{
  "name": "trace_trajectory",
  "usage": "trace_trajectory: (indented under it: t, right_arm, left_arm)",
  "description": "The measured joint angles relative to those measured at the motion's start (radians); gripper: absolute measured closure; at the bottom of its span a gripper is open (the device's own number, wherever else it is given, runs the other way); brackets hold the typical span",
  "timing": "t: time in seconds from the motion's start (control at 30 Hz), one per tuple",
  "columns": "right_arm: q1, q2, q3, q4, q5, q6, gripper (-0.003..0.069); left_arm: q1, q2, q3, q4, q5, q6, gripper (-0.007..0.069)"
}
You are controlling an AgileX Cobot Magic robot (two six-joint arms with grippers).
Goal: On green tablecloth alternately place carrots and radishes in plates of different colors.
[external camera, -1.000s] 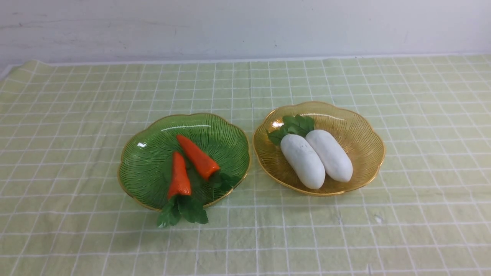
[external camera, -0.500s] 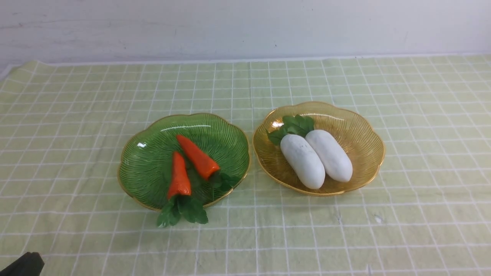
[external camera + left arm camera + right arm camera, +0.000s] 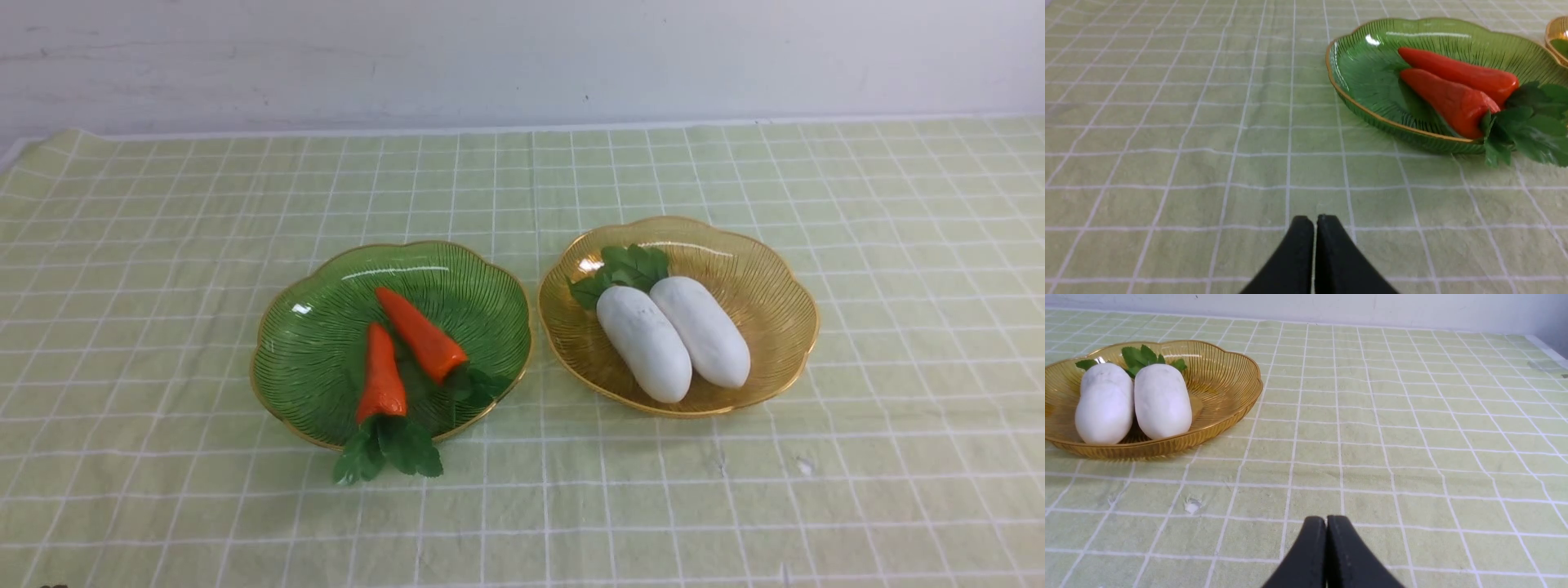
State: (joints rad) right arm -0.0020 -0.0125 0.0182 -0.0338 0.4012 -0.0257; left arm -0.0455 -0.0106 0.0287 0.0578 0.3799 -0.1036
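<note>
Both carrots (image 3: 404, 347) sit in the green plate (image 3: 314, 343), leafy tops spilling over its near rim, and both radishes (image 3: 673, 339) lie side by side, touching, in the amber plate (image 3: 775, 286), all on the green tablecloth (image 3: 163, 245) covering the counter. The left gripper (image 3: 1314, 222) and the right gripper (image 3: 1326, 522) each hang low over bare cloth, jaws pressed together, holding nothing. These look like light, hard-skinned toys: the radishes are plump and smooth, likely slippery, so a squeeze across the thick middle looks safest. The carrots taper, so I'd take them near the broad end by the leaves. The ribbed plates look thin and easy to nudge.
</note>
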Motion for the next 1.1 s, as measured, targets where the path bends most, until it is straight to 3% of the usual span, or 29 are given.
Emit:
trace_trajectory:
  t: [1.1]
  right_arm:
    - [0.0,0.0,0.0,0.001,0.0,0.0,0.0674]
  left_arm:
    - [-0.039,0.0,0.0,-0.001,0.002,0.001,0.0632]
